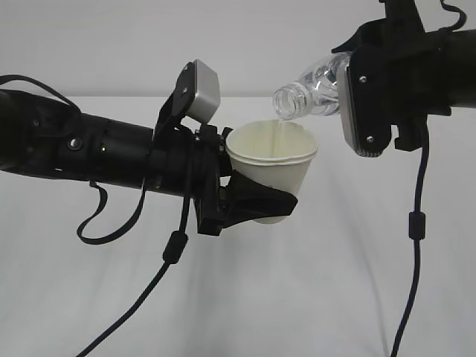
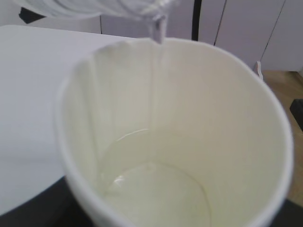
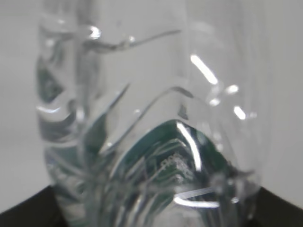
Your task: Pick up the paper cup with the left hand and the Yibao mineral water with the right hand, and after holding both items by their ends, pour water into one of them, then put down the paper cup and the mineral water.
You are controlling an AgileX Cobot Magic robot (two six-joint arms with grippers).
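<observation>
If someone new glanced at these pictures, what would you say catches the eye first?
Probably the tilted Yibao mineral water in the right hand at upper right, its open neck just above the paper cup. The left hand holds that cup in mid-air at the centre. In the left wrist view, a thin stream of water falls into a shallow pool at its bottom.

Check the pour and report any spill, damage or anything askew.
No spill shows. The bottle is tilted mouth-down over the paper cup, and a thin stream of water lands inside it. The one oddity: the cup's rim is squeezed slightly out of round where the left gripper holds it.
</observation>
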